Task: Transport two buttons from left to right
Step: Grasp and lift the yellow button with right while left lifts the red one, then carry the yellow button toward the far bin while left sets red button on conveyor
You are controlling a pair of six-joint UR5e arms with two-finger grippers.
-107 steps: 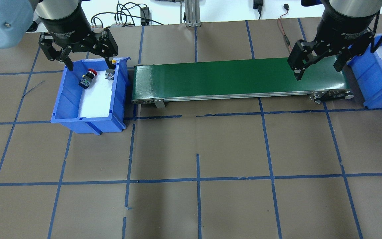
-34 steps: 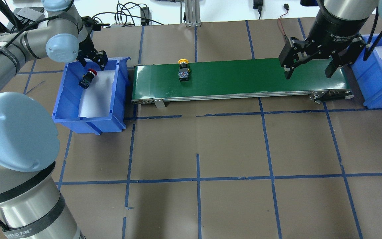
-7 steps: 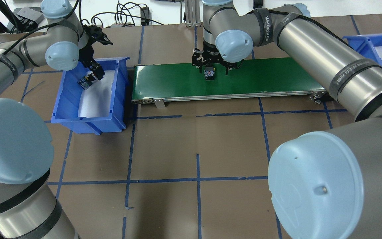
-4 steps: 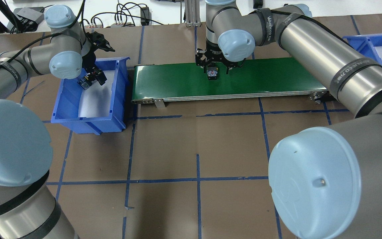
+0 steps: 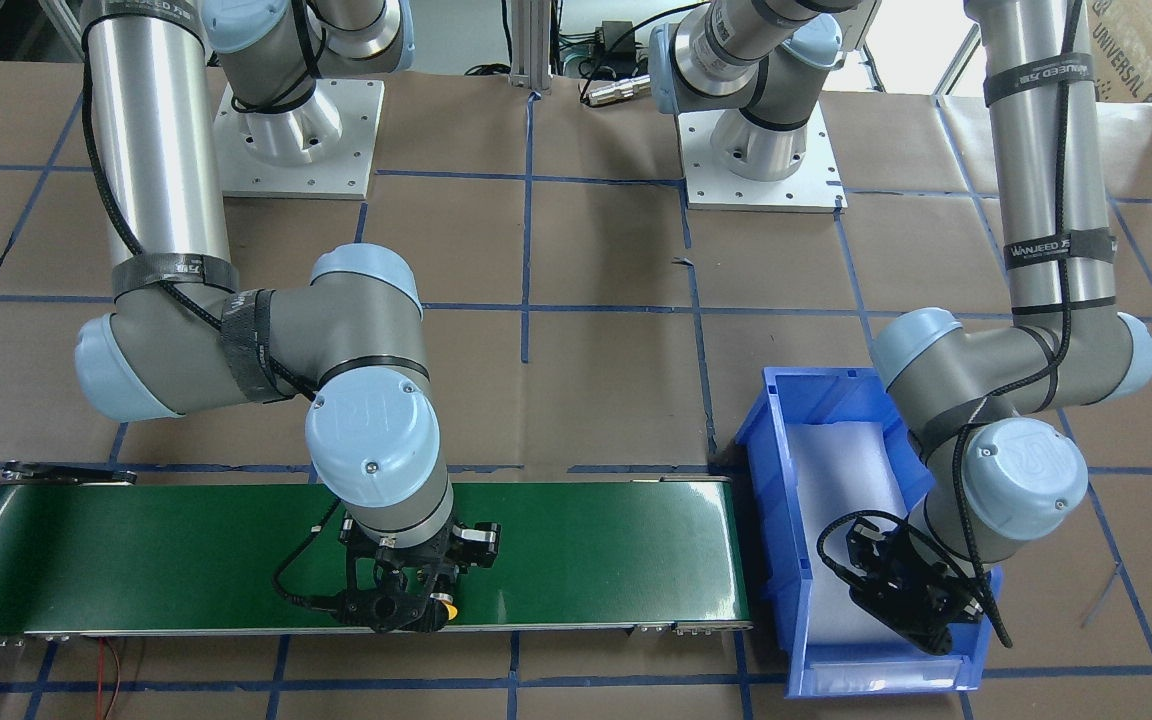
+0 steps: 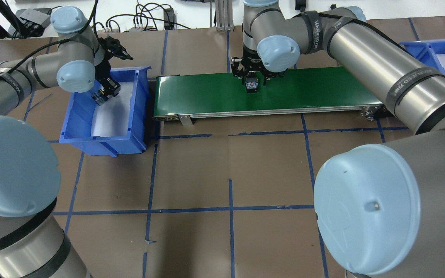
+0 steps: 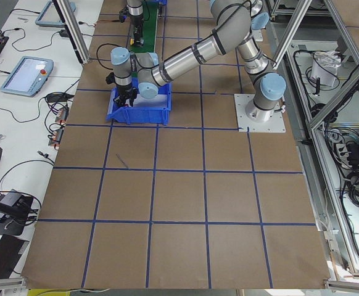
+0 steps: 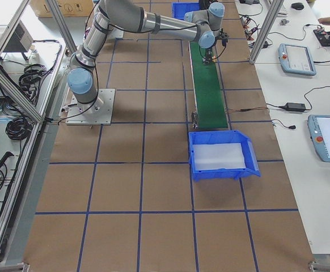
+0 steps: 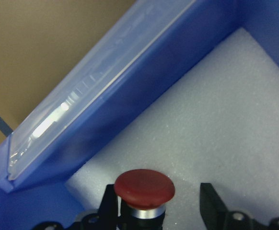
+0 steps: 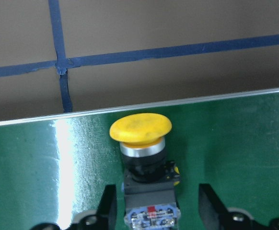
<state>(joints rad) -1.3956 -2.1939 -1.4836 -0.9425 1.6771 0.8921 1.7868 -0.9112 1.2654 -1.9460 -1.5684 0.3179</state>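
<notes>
The red-capped button (image 9: 144, 184) lies on white foam in the left blue bin (image 6: 76, 116). My left gripper (image 6: 106, 89) is down in that bin, open, its fingers (image 9: 210, 201) on either side of the red cap; one finger is close against it, the other stands apart. The yellow-capped button (image 10: 140, 128) lies on its side on the green conveyor belt (image 6: 323, 87). My right gripper (image 6: 252, 78) hangs over it, open, with a gap between each finger (image 10: 107, 203) and the grey body. The front-facing view shows the yellow cap (image 5: 446, 607) below that gripper (image 5: 404, 603).
A second blue bin (image 6: 427, 42) with white foam stands past the belt's right end. Both arms stretch low over the table, the right one along the belt. Cables lie behind the belt at the far edge.
The yellow button has travelled to the right along the belt and my right gripper has followed it. My left gripper has sunk lower around the red button.
</notes>
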